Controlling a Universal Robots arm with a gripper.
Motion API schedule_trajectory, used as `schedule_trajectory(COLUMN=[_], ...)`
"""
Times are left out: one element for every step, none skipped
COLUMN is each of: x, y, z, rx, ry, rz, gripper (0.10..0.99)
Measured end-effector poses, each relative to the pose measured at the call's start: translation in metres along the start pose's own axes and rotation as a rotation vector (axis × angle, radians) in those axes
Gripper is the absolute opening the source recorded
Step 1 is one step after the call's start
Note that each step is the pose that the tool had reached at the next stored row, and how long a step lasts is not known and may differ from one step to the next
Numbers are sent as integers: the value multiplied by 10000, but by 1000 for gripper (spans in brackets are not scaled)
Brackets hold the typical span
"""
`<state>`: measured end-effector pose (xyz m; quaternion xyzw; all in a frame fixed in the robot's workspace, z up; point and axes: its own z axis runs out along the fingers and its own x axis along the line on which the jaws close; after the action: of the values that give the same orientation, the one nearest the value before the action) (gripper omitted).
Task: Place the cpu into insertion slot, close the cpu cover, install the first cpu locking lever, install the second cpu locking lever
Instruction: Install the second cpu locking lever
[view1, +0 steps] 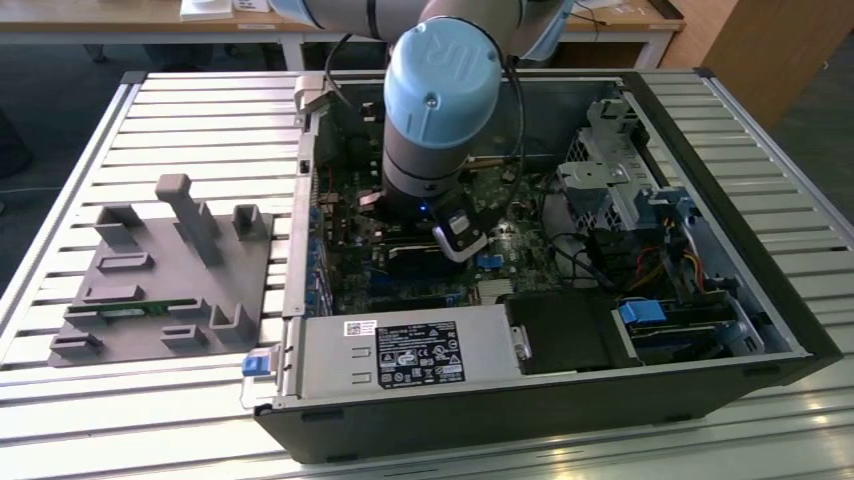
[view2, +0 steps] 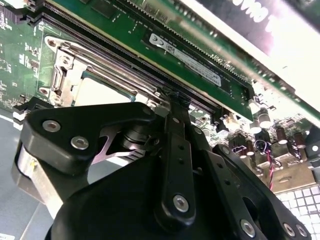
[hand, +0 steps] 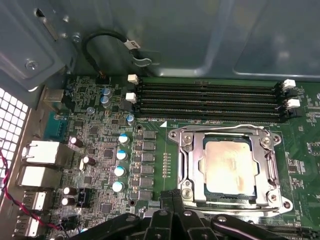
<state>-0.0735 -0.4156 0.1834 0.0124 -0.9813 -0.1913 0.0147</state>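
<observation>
In the first wrist view the silvery cpu (hand: 229, 166) lies flat in the insertion slot (hand: 226, 199) on the green board. The cpu cover (hand: 196, 165) is down around it as a metal frame. Thin locking levers (hand: 274, 165) run along the socket's sides. My gripper (hand: 172, 196) is shut, its black fingertips together at the socket's edge beside one corner, with nothing seen between them. The second wrist view shows the same fingertips (view2: 176, 100) by the cover (view2: 70, 60) and the cpu (view2: 102, 92). In the exterior view the gripper (view1: 458, 247) reaches down into the open computer case (view1: 747, 300).
Long black memory slots (hand: 207, 100) run beside the socket, with capacitors (hand: 120, 155) and rear ports (hand: 37, 152) to one side. A power supply (view1: 400, 355) and drive bays (view1: 614, 180) crowd the case. A grey fixture (view1: 160, 270) sits at the exterior view's left.
</observation>
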Motion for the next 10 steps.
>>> schedule_trajectory(x=[0,0,-1,-1,-1,0,2,3,5,6], y=[7,13,19,22,23,23,24,25,25,26], z=[3,6,8,9,10,10,10,10,10,10], rx=[-1,-1,-1,-1,-1,-1,-2,-2,-3,-4], ry=[0,0,0,0,1,0,-1,-1,-1,-2], rz=[0,0,0,-1,-2,-1,-1,-1,-1,-1], gripper=[106,106,106,106,106,106,106,106,106,106])
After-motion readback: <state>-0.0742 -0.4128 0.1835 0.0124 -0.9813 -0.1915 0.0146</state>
